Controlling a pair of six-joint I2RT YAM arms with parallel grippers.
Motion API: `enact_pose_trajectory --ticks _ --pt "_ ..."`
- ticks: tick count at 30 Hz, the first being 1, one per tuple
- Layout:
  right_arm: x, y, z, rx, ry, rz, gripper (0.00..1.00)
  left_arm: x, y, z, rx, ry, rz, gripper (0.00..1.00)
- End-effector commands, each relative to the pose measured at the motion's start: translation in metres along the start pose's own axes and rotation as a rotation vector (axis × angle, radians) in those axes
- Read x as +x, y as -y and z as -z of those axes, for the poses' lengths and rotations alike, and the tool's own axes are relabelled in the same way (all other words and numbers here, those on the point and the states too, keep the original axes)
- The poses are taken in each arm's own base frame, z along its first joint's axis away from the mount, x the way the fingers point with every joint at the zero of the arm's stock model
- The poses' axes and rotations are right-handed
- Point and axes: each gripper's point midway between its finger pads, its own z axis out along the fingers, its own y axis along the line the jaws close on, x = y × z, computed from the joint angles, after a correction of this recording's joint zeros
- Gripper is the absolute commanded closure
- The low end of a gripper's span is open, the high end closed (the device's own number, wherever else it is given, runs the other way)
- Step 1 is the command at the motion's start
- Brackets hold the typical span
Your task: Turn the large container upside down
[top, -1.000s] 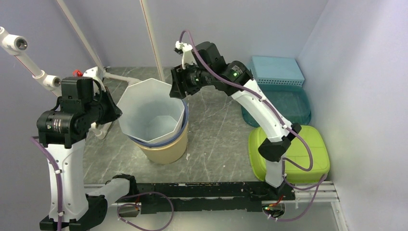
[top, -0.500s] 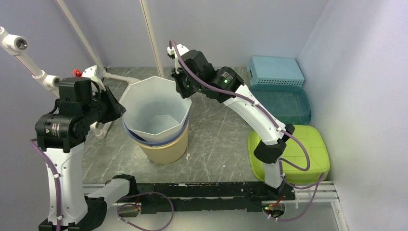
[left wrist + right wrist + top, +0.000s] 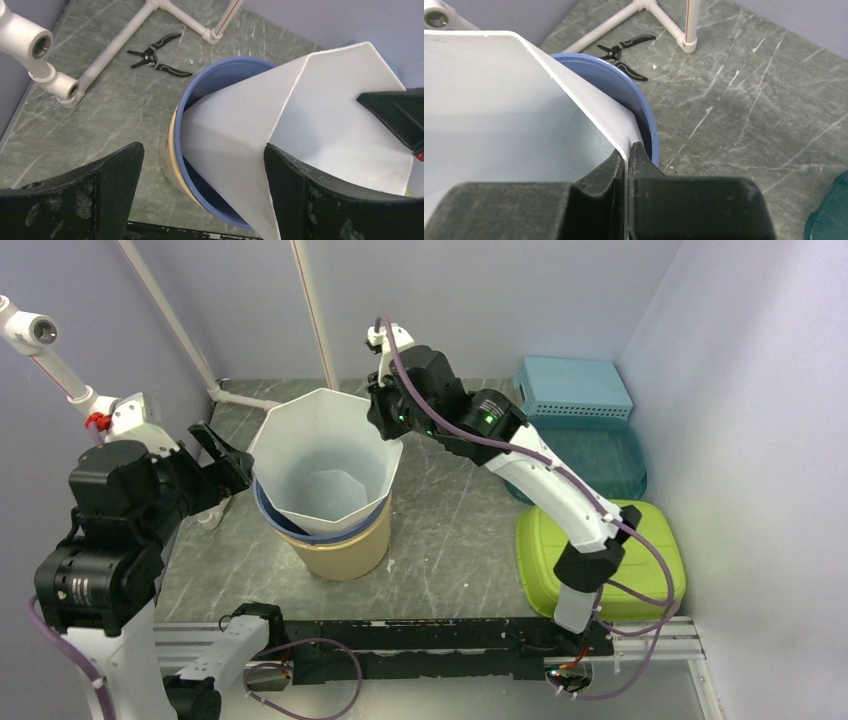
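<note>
Raised slightly since a second ago, the large container (image 3: 320,455) sits mouth-up, nested in a blue bucket (image 3: 220,75) inside a tan bucket (image 3: 350,555). The left gripper (image 3: 228,452) has let go, its jaws wide apart beside the left rim. The right gripper (image 3: 626,155) pinches the far-right rim. Flipping hasn't begun: the container must come out and go over.

Three nested containers at centre frame: one white octagonal container (image 3: 320,460), one blue bucket (image 3: 225,75), one tan bucket (image 3: 340,555). One pair of black pliers (image 3: 150,56). At right: one light-blue basket (image 3: 575,385), one teal tub (image 3: 600,455), one green tub (image 3: 650,540).
</note>
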Motion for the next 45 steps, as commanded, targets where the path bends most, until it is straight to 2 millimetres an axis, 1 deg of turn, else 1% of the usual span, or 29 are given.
enact_pose_trajectory --ticks 1,5,8,13,18,23,29,32,35,39,42,45 --pt "-0.098 -0.012 0.070 -0.094 0.380 -0.143 1.00 -0.016 -0.017 0.010 -0.092 0.106 0.051 0.06" --pt "-0.117 -0.014 0.095 -0.130 0.461 -0.150 1.00 -0.012 -0.022 0.008 -0.122 0.093 0.061 0.06" --pt "-0.128 -0.012 0.109 -0.135 0.507 -0.162 1.00 -0.011 -0.021 0.006 -0.111 0.093 0.062 0.06" --pt "-0.141 -0.008 0.131 -0.144 0.590 -0.173 1.00 -0.010 -0.020 0.002 -0.112 0.078 0.049 0.06" --pt "-0.153 -0.004 0.158 -0.144 0.658 -0.150 1.00 -0.004 -0.023 -0.006 -0.134 0.040 0.041 0.06" --pt "-0.163 0.007 0.181 -0.104 0.718 -0.138 1.00 0.006 -0.023 -0.017 -0.137 -0.011 0.039 0.06" --pt "-0.173 0.021 0.202 -0.045 0.773 -0.114 1.00 0.014 -0.022 -0.029 -0.138 -0.053 0.021 0.06" --pt "-0.175 0.028 0.212 -0.013 0.797 -0.109 1.00 0.020 -0.024 -0.036 -0.153 -0.095 0.004 0.06" --pt "-0.177 0.036 0.220 0.023 0.810 -0.105 1.00 0.031 -0.024 -0.044 -0.146 -0.146 -0.007 0.06" --pt "-0.182 0.039 0.232 0.032 0.842 -0.108 1.00 0.039 -0.020 -0.053 -0.122 -0.173 -0.002 0.06" --pt "-0.184 0.044 0.230 0.063 0.846 -0.115 1.00 0.032 -0.016 -0.051 -0.106 -0.139 0.011 0.06" --pt "-0.183 0.047 0.222 0.093 0.826 -0.107 1.00 0.017 -0.008 -0.041 -0.062 -0.070 0.018 0.06"
